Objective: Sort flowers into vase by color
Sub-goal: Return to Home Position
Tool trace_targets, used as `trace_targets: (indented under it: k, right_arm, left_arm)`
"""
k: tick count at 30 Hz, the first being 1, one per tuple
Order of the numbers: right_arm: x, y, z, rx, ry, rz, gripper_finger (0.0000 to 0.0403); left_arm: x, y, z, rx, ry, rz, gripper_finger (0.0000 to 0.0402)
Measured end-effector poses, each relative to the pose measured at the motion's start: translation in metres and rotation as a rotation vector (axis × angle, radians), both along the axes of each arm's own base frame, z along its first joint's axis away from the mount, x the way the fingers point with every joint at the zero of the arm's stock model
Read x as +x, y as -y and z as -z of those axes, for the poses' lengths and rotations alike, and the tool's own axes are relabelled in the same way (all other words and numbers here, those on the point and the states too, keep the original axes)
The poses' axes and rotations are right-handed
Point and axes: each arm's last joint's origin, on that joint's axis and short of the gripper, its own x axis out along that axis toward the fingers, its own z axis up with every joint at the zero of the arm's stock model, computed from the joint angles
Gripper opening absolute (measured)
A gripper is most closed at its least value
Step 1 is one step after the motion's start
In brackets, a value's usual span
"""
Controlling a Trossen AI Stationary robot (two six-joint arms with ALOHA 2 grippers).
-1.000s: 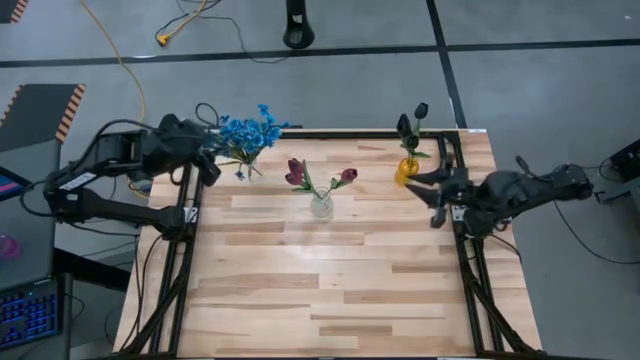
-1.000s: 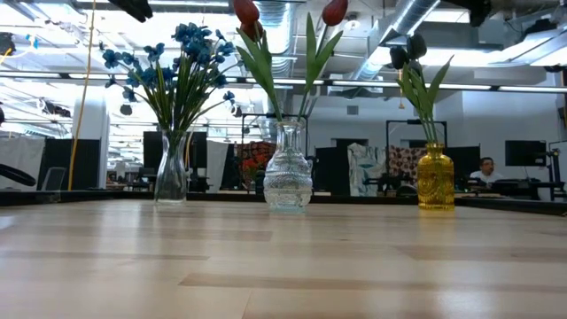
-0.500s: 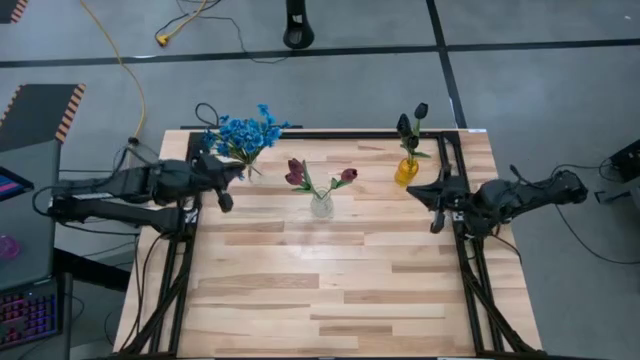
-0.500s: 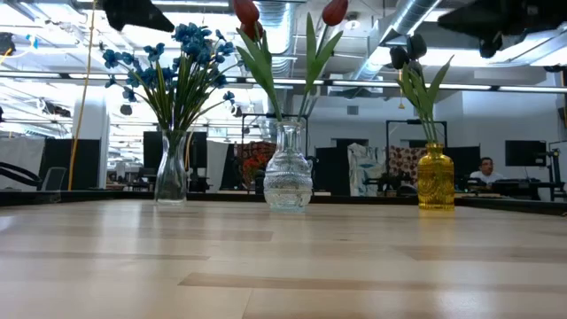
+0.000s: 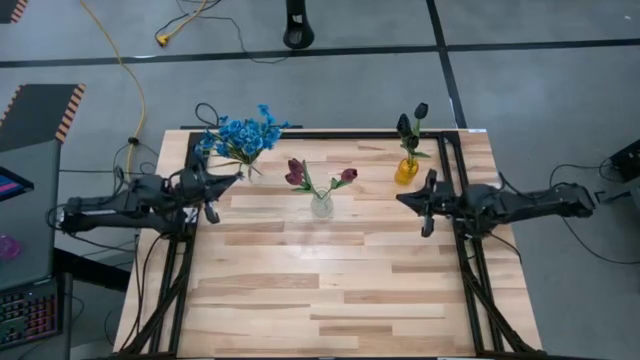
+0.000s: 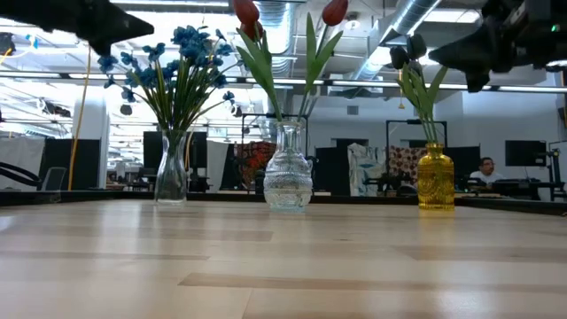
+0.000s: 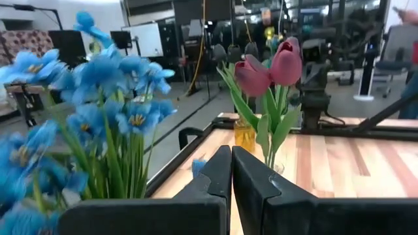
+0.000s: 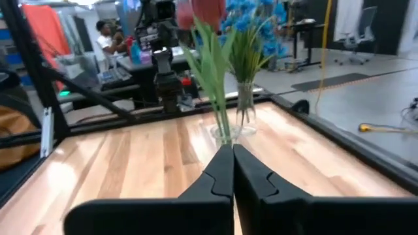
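Both arms have sunk lower and stretched out flatter than a second ago, and the left one has drawn back from the blue blooms it was hanging over. Light planks of the wooden table run from side to side. Partway back, the left gripper lies over the table's left rail, pointing inward, its two fingers pressed tight together with nothing between them. Across from it, the right gripper reaches in over the right rail, its fingers likewise closed flat against each other and empty. Seen from table height, both arms show only as dark shapes high up at either side. Behind the grippers stand three upright vases, well apart, in a loose row. The tall clear vase near the far left corner holds the blue flowers, just beyond the left gripper's tip. The round clear vase in the middle, slightly nearer than the other two, holds the red flowers, which lean apart. The yellow vase toward the far right holds the black buds on leafy green stems, just beyond the right gripper. Far off in the room, a person sits at the right.
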Motion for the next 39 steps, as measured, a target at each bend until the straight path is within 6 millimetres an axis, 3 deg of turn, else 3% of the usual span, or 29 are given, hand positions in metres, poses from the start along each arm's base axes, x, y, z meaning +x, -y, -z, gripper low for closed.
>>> trace_targets:
  k: [10,17,27,39]
  right_arm:
    - [0.002,0.013,0.02,0.032,-0.023,-0.016,0.0026]
    - [0.0,0.017,0.021,0.029,-0.038,-0.04,0.0033]
    - [-0.007,0.017,0.022,0.034,-0.04,-0.042,0.0026]
    - [-0.01,0.016,0.027,0.081,-0.087,-0.042,0.0028]
  left_arm:
    - [-0.016,0.002,0.033,0.002,0.096,0.068,0.0]
    - [-0.006,0.002,0.056,0.002,0.053,0.077,0.0]
    - [0.005,0.002,0.085,0.028,0.122,0.076,0.0]
    - [0.006,0.002,0.088,0.034,0.1,0.074,0.0]
